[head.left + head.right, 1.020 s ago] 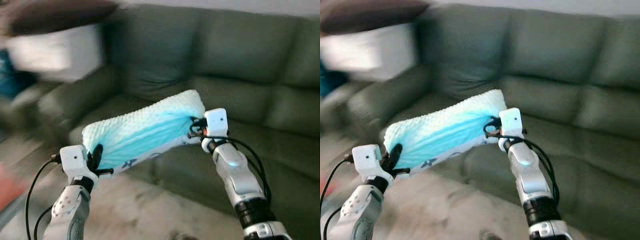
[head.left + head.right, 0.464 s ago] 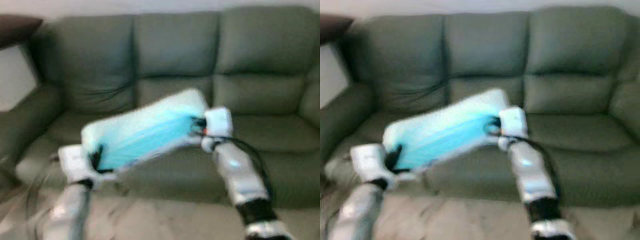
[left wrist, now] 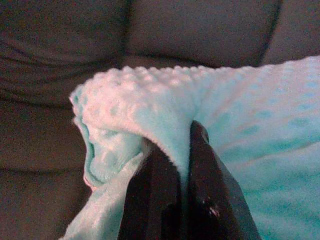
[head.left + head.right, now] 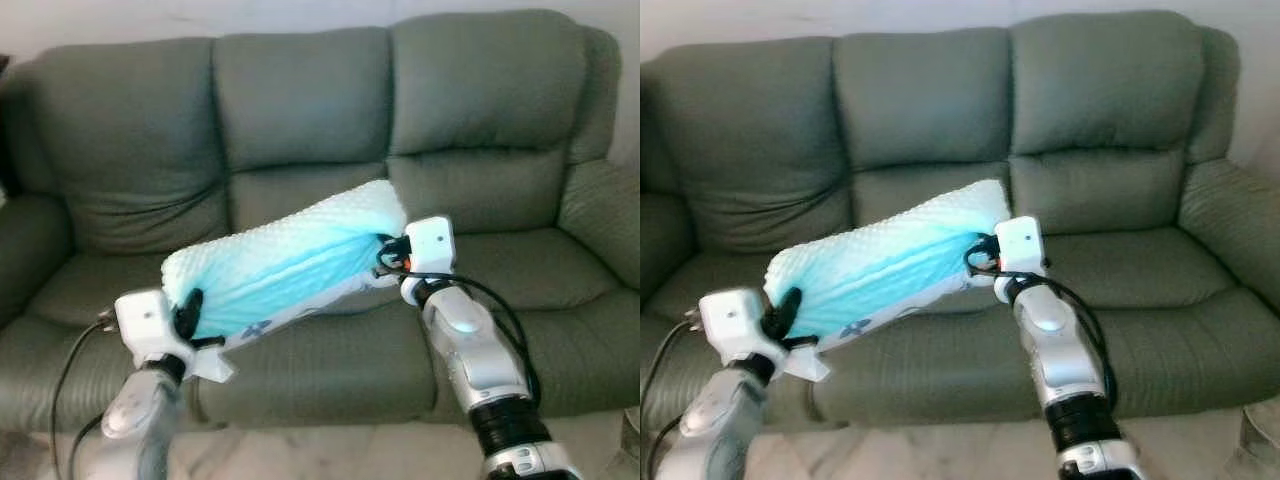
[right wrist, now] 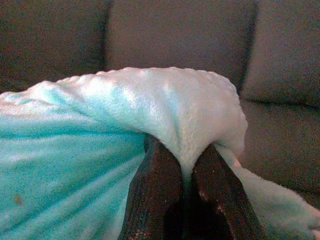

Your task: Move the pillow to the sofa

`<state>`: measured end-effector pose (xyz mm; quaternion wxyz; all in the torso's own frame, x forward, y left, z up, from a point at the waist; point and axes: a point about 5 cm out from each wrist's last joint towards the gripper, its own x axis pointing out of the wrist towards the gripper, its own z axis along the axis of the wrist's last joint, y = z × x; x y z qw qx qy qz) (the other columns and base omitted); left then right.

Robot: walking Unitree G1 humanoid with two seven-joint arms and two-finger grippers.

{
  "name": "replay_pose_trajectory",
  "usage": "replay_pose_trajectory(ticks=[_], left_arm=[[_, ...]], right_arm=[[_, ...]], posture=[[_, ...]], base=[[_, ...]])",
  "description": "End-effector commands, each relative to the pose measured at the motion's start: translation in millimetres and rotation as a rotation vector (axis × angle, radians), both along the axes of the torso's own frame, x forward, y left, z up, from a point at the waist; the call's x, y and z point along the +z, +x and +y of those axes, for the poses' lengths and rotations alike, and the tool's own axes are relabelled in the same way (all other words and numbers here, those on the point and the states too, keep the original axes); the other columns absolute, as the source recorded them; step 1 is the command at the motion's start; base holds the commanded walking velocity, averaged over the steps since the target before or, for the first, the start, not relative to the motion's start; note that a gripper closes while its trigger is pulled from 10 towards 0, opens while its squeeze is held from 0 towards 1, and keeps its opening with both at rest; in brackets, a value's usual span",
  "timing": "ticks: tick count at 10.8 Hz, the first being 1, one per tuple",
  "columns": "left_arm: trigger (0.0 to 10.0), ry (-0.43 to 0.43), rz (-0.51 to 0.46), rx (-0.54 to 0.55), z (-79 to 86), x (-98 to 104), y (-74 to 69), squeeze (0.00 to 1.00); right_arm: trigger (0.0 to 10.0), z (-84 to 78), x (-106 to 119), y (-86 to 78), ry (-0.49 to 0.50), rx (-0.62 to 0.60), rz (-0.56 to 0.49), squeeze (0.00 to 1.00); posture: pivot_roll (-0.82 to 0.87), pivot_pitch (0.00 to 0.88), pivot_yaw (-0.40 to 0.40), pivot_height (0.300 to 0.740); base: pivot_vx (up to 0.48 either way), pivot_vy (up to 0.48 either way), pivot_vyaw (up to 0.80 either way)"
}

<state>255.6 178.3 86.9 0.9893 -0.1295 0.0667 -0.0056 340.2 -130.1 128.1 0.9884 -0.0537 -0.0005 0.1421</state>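
Sofa point(image 4: 90, 130) ends (perhaps armrests) cropped

Pale marbled floor point(image 4: 330, 455) along the bottom edge — a light wall point(image 4: 250, 15) across the top.

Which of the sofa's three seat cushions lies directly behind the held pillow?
The middle seat cushion; the pillow hangs before it, while the two end cushions sit out to either side.

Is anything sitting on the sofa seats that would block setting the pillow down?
Nothing visible does. The pillow hangs in front of the sofa, pinched at its ends by the left gripper and right gripper. The seat cushions in view carry no objects.
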Motion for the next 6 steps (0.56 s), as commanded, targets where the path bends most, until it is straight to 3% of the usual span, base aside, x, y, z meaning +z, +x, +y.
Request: replay_pose_trajectory(ticks=[1, 6], left_arm=[[10.0, 0.007, 0.024, 0.030, 9.2, -2.7, -2.6, 0.00], [10.0, 0.061, 0.031, 0.028, 9.2, -2.3, -0.6, 0.00]], right_arm=[[10.0, 2.3, 8.7, 1.2, 0.018, 0.002, -0.035, 0.00], [10.0, 1.7, 7.4, 1.0, 0.019, -0.002, -0.026, 0.00]], posture=[[-0.21, 0.000, 0.052, 0.740], [-0.21, 0.000, 0.056, 0.740]], base=[[0.000, 0.000, 0.00], [0.000, 0.000, 0.00]])
